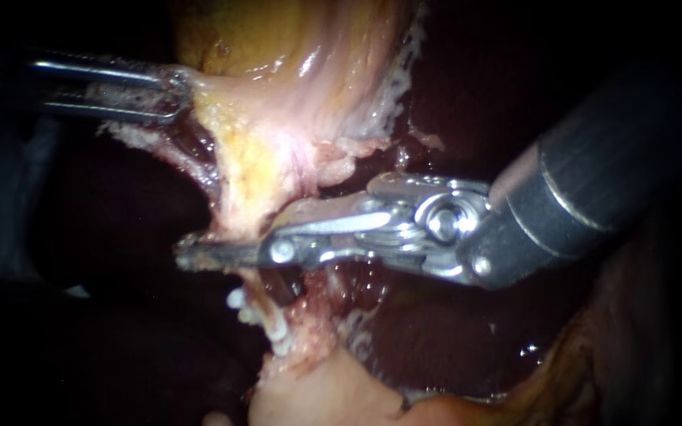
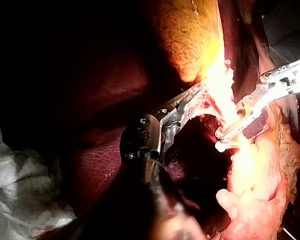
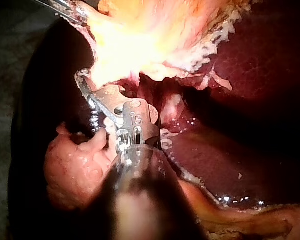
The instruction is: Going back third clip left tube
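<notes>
**1. L instr.** My left instrument (image 1: 171, 93) sits at the lower-left edge of the gallbladder (image 1: 278, 47). Its jaws are clamped on a fold of that edge, pinching it from both sides. Purpose (judged): it pulls the fold up and outward so the tube (image 1: 240, 213) below is stretched and stands clear of the liver (image 1: 451, 315).

**2. R instr.** My right instrument (image 1: 187, 256) lies across the tube, roughly crosswise, just under the gallbladder's lower edge. Jaw state is narrow. The left wrist view shows two prongs w/ a slim gap and the strand between or against them, but no two-sided grip. The endoscope view is side-on, so confidence is low.

**3. Task item.** The tube runs from the gallbladder's lower edge down to a pale tissue mass (image 1: 317, 394). Pale beads (image 1: 237, 299) sit on the tube just below my right jaws and are prob. clip ends. I can't confirm the count, or whether this is the left tube.

**4. Step (judged).** Withdrawal of the R instr. Req.: back out along the shaft axis w/ the jaws apart enough to clear and no sideways drag. Risk: a prong snags a bead or tears the taut strand.
</notes>
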`<action>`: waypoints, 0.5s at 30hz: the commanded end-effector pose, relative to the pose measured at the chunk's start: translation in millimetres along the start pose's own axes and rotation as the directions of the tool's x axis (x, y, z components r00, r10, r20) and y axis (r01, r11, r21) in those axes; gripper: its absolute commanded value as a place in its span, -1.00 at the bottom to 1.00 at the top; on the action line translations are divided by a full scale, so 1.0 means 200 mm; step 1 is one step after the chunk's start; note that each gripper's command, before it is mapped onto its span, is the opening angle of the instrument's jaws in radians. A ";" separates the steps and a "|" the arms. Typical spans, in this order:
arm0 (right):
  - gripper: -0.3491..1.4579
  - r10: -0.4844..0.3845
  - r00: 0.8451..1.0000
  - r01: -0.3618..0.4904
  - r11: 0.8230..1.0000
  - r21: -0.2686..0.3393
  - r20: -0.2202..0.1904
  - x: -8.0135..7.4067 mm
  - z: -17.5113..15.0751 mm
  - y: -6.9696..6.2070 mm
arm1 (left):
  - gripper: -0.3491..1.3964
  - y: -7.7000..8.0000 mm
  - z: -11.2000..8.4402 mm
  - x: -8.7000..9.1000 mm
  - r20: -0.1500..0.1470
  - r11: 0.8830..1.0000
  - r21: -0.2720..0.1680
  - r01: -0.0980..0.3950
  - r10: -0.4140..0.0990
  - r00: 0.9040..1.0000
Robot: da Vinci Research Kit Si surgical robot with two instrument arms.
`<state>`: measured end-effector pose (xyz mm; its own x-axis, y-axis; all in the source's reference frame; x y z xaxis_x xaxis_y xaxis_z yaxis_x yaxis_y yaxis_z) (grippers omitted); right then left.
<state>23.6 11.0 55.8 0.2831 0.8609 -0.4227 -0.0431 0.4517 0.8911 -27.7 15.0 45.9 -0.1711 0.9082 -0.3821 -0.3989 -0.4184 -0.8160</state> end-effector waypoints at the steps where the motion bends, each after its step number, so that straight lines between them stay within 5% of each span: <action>1: -0.76 0.004 1.000 -0.004 1.000 0.012 -0.005 0.000 0.001 0.000 | -1.00 0.000 0.000 0.000 0.000 1.000 0.000 0.000 0.000 1.000; 5: -0.14 0.004 0.999 -0.003 1.000 0.022 -0.036 0.001 0.004 0.003 | -1.00 0.000 0.000 0.000 0.000 1.000 -0.001 -0.001 0.001 1.000; 15: -0.06 -0.119 0.992 0.117 0.992 -0.038 -0.039 -0.008 0.000 0.018 | -1.00 -0.001 -0.001 0.000 0.001 1.000 -0.002 -0.001 0.001 1.000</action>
<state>22.8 11.3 59.9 0.2535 0.8066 -0.5340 -0.0501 0.5623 0.8254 -27.5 15.0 46.0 -0.1720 0.9078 -0.3825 -0.3977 -0.4192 -0.8161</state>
